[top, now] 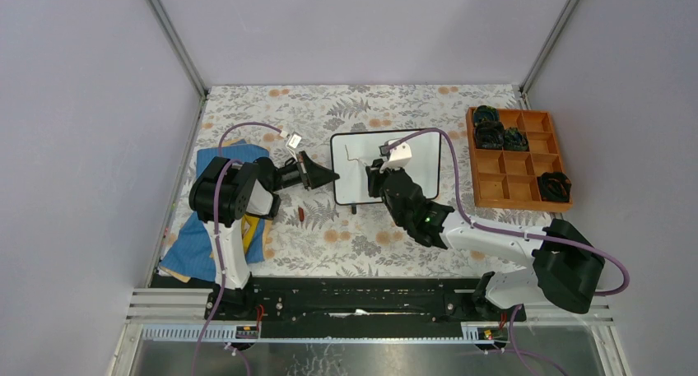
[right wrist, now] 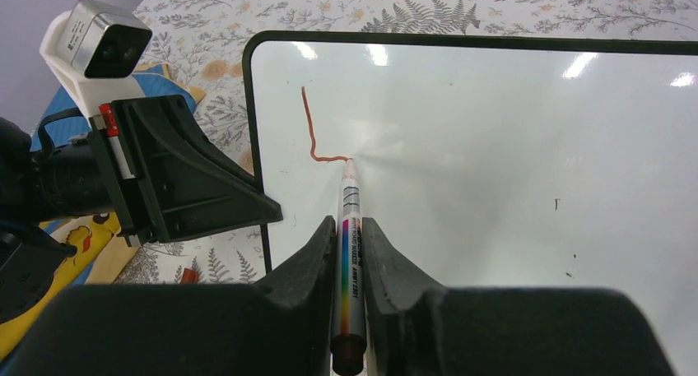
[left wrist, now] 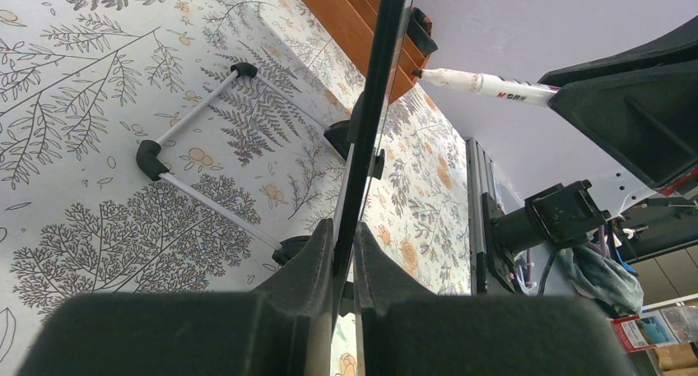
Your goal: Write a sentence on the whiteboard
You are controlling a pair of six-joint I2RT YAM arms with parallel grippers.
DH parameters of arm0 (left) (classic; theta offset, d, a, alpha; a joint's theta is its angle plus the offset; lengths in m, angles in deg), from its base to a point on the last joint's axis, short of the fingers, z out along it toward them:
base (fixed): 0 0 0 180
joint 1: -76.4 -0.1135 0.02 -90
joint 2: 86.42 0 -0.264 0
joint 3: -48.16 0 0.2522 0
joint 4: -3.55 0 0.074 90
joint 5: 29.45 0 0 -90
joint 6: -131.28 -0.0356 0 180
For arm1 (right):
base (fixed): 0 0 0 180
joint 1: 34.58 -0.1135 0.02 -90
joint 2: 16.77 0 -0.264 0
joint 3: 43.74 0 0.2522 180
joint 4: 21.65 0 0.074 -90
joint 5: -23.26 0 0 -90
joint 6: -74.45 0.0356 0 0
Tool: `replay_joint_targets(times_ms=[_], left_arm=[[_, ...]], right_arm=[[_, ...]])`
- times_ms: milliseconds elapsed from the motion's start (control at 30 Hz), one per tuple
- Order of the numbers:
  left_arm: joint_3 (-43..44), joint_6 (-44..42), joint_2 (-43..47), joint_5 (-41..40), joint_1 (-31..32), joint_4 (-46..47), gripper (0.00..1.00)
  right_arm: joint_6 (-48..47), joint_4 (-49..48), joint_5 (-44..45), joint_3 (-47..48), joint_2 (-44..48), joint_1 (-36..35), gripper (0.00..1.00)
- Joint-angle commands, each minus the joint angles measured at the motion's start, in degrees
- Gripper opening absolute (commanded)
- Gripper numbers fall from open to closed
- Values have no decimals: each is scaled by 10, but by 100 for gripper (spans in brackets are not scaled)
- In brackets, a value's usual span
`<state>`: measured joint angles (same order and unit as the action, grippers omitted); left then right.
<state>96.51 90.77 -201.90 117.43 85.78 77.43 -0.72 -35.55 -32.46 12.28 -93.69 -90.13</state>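
On the near left of the table, a blue cloth lies under the left arm. Just right of that arm a small red thing rests on the leaf-patterned surface; it may be a pen cap, but it is too small to tell.

The left end effector reaches to the right and is clenched on the left edge of the whiteboard, with the thin black frame pinched between its two fingers. The right end effector comes in from the near right and grasps a marker between its fingers, with the barrel pointing away from the wrist. The marker's tip is just off the white surface.

The whiteboard stands near the middle of the table, between the two arms. The sentence consists of one thin red-brown stroke in the board's upper left part. It is a line running down with a short foot to the right, and the marker tip is near the end of that foot.

Farther to the right, well apart from the board, sits a wooden tray divided into compartments. Dark bundles lie in its far-left compartments, and another lies in a near-right one.
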Motion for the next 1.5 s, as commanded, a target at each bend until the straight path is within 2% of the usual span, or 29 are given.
replay_joint_targets(times_ms=[0, 800, 1467], left_arm=[[-5, -6, 9, -10, 4, 34, 0], [-6, -8, 11, -9, 7, 33, 0], [-6, -9, 11, -9, 7, 33, 0]], right_arm=[[-6, -35, 6, 37, 12, 0, 0], [-11, 3, 46, 67, -22, 4, 0], [-7, 35, 25, 67, -35, 5, 0]])
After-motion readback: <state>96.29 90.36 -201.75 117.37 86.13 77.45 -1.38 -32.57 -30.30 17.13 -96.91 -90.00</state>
